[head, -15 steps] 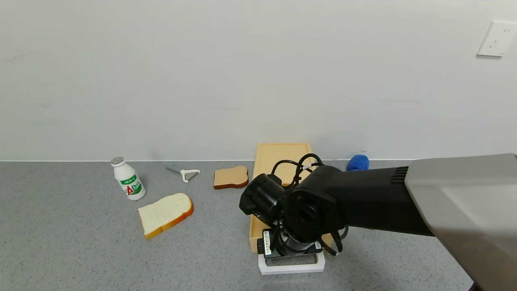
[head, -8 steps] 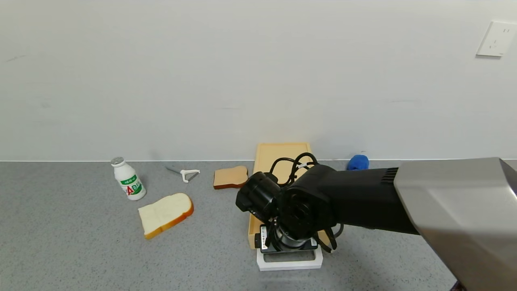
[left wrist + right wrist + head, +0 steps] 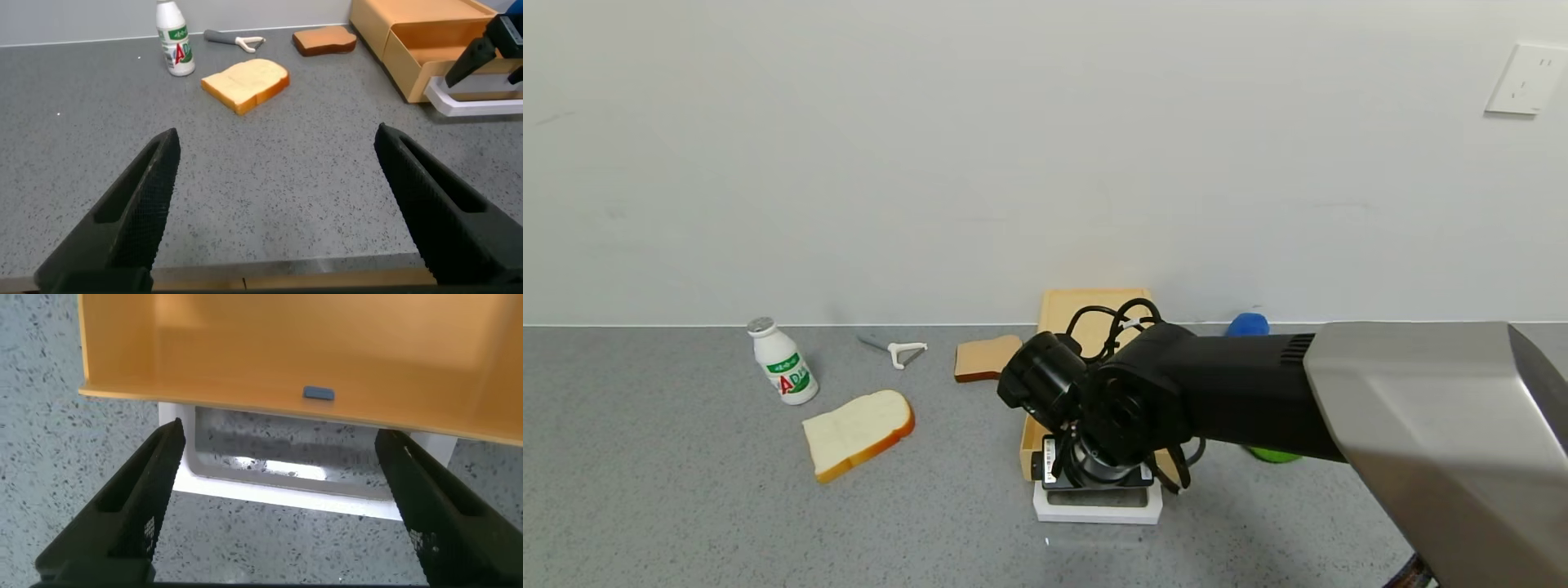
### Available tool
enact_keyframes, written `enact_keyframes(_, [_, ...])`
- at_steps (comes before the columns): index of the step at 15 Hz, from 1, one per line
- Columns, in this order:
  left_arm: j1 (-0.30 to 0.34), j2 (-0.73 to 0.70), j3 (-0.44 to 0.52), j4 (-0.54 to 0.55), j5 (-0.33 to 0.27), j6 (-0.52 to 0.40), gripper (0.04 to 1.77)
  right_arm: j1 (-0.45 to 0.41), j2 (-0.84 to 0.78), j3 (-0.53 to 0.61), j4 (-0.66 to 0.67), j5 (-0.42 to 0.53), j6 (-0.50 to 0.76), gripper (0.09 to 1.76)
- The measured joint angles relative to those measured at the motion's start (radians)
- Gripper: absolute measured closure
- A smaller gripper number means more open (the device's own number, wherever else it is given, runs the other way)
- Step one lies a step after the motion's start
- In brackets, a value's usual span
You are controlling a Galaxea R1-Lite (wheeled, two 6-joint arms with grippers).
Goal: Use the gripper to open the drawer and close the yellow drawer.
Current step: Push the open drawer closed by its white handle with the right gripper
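At lower centre, the black right gripper [image 3: 1094, 482] straddled wide the pale yellow drawer's [image 3: 286, 359] white loop handle [image 3: 278, 486]; the left gripper [image 3: 278, 204] hung wide.

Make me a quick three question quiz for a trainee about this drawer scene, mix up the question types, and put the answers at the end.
1. True or false: the drawer is fully shut inside its box.
2. Which arm's pincer is above the white handle? A) left B) right
3. Fill in: the bottle stands ____ on the counter.

Key
1. False; the right wrist view looks into the open tray.
2. B; the right pincer is spread over the handle, while the left pincer hovers open over bare counter.
3. Upright.
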Motion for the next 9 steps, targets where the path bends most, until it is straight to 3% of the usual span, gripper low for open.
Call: enact_keyframes(9, [0.0, 0.0, 0.0, 0.0, 0.0, 0.0, 0.09, -0.059, 0.029, -0.016, -0.133, -0.019, -0.063, 0.14])
